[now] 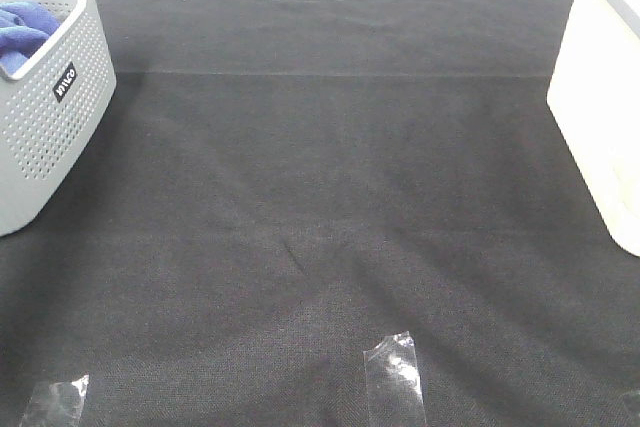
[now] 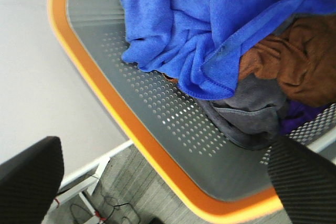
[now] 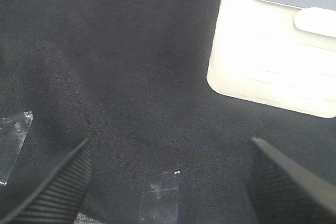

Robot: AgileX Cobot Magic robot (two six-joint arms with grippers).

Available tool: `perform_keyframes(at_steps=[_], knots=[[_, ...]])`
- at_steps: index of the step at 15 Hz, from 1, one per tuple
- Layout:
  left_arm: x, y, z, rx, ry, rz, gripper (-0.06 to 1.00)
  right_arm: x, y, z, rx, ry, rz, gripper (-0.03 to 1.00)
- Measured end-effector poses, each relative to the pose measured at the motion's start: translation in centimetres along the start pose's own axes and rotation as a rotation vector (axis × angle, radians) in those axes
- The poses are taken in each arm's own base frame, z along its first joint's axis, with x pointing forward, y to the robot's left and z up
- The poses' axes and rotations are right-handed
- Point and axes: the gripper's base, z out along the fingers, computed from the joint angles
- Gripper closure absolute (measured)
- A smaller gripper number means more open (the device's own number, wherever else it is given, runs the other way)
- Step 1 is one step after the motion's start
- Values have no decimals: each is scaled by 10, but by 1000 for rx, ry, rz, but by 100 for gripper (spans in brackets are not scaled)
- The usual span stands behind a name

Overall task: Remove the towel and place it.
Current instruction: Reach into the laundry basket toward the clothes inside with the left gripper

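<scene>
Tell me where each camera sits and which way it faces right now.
High: mounted above, looking down on the tablecloth, basket left with the towel, bin right; no arm shows.
Left wrist: above the basket's rim, looking in at the towel; open left pincer shows.
Right wrist: over the tablecloth, facing the bin; open right pincer shows.
Shared: high and left wrist, basket and towel; high and right wrist, bin.

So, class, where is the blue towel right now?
In the exterior high view, the towel sits inside the grey basket at far left.

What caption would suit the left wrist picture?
Open left gripper facing a basket: blue towel over brown cloth and grey cloth.
</scene>
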Motion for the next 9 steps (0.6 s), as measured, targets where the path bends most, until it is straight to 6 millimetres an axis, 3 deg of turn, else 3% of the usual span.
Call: perform_keyframes(at_steps=[3, 6, 9], knots=[[-18, 1, 65, 65, 38, 134, -5, 0, 0, 0, 0, 0, 0, 21], [-29, -12, 120, 133, 57, 216, -5, 0, 0, 0, 0, 0, 0, 21], [-21, -21, 162, 182, 89, 227, -5, 0, 0, 0, 0, 0, 0, 21]])
